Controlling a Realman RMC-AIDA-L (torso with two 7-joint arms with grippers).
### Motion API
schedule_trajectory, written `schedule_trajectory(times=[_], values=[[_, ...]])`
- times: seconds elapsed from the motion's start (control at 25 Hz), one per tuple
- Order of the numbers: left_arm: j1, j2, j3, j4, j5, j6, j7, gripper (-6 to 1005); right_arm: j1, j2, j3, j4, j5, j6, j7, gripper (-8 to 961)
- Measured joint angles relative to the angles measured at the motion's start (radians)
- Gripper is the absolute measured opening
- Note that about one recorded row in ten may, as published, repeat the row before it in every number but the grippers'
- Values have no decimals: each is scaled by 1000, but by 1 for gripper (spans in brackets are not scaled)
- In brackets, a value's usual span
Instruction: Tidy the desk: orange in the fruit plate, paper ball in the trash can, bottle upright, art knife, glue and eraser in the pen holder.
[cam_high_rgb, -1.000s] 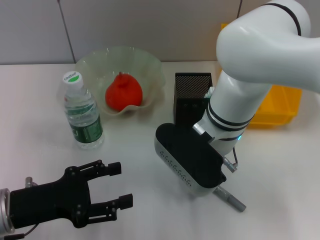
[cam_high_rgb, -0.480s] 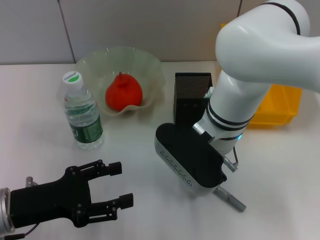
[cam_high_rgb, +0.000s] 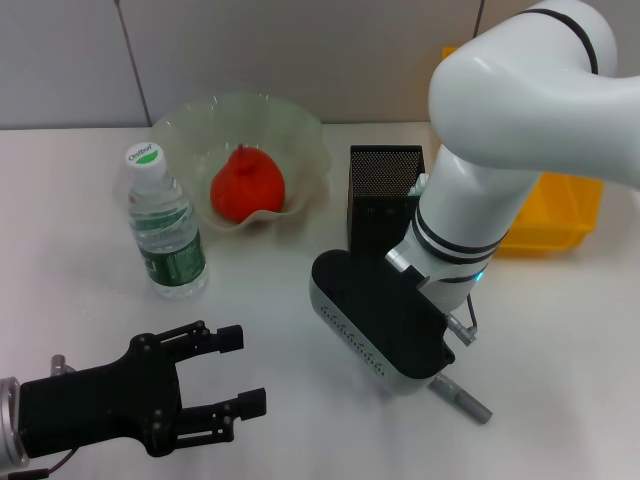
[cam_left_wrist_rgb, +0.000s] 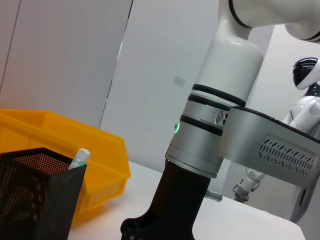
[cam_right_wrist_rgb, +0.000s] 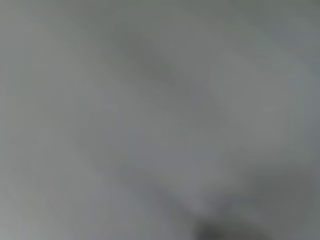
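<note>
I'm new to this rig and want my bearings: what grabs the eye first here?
The big white right arm fills the middle, reaching down to the table just in front of the black mesh pen holder. Behind it to the left, a red pomegranate sits in the clear fruit plate, with a bottle upright beside it.

The left hand (cam_high_rgb: 240, 370) is held low at the near left, its black fingers (cam_high_rgb: 228, 337) spread apart and pointing right. The right arm (cam_high_rgb: 500, 170) is bent steeply downward at centre; its hand is hidden beneath the wrist housing.
</note>
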Motion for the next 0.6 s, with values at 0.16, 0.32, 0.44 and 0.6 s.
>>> schedule_trajectory(times=[0.16, 0.32, 0.44, 0.6], values=[[-1, 0, 0, 0, 0, 2, 0, 812, 0, 0, 0, 0, 0, 2, 0, 437], [-2, 0, -1, 0, -1, 2, 0, 813, -5, 0, 0, -4, 0, 4, 1, 428], [-2, 0, -1, 0, -2, 2, 0, 813, -5, 0, 0, -6, 0, 5, 1, 421], [-3, 1, -2, 0, -3, 2, 0, 813, -7, 0, 6, -22, 0, -2, 9, 412]])
